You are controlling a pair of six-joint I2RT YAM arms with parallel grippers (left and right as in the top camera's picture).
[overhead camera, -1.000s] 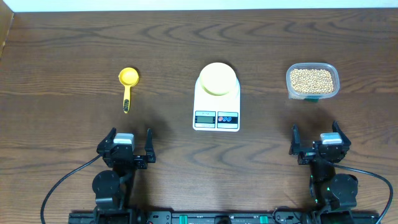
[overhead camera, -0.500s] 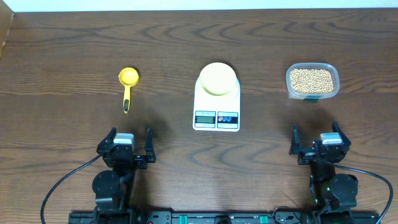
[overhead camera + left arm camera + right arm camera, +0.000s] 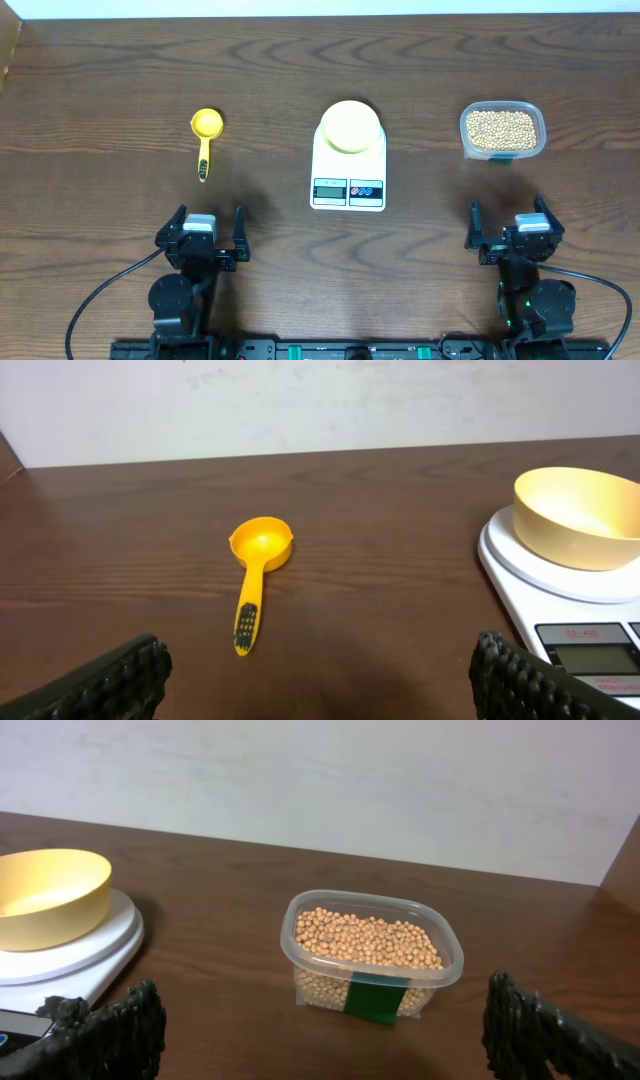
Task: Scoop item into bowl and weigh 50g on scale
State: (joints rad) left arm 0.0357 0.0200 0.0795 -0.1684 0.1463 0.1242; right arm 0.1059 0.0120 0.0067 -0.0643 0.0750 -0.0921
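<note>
This looks like a robot test bench in a lab-like room, with a dark wooden tabletop [image 3: 100, 100] set against a plain white wall [image 3: 400, 400]. Along the bottom edge of the overhead frame, two arms [image 3: 185, 295] stand on a black mounting rail [image 3: 330, 352].

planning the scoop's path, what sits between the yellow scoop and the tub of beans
The scale with the bowl on it sits between scoop and tub, seen in the overhead view.
</note>
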